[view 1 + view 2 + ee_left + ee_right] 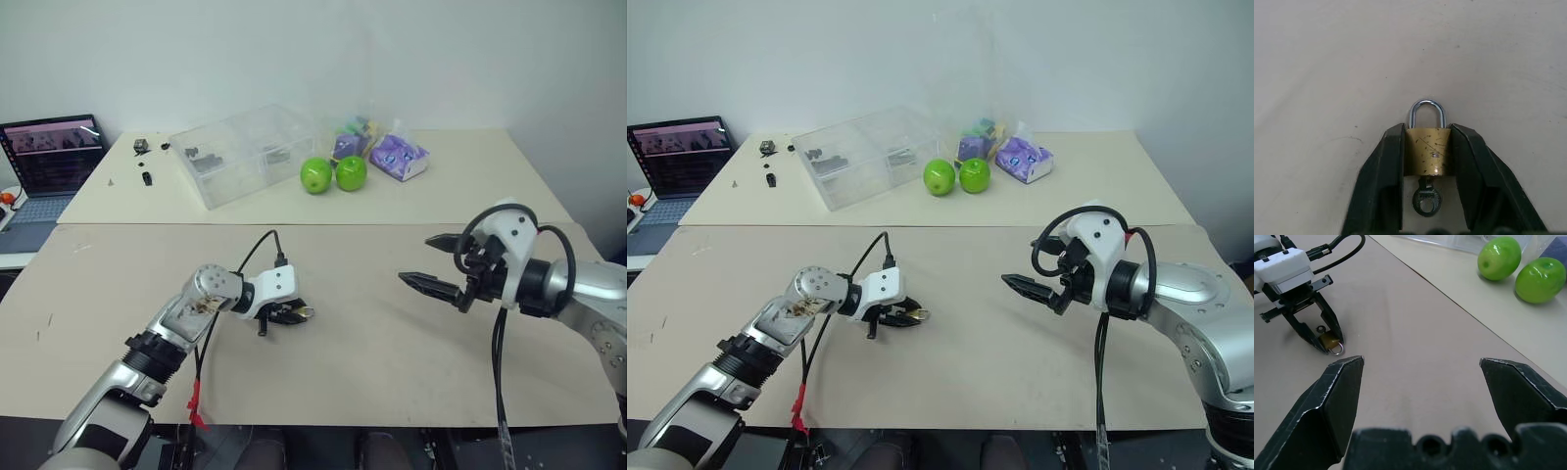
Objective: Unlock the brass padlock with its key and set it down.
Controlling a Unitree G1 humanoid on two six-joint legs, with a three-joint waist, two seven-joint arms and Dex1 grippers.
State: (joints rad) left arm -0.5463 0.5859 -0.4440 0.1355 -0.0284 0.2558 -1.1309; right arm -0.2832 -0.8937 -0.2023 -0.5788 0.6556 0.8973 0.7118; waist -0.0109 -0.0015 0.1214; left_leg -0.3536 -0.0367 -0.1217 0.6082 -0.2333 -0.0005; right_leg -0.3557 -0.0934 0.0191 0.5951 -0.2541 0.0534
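padlock (1427, 152): between left pincer (1427, 161) fingers | apples (333, 174): side by side

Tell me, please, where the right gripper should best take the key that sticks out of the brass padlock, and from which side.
Probably grip the key by its round bow, coming from the side opposite the shackle. The left gripper holds the brass padlock by its narrow edges, so the bow protrudes free between its fingers. The right gripper stands wide open.
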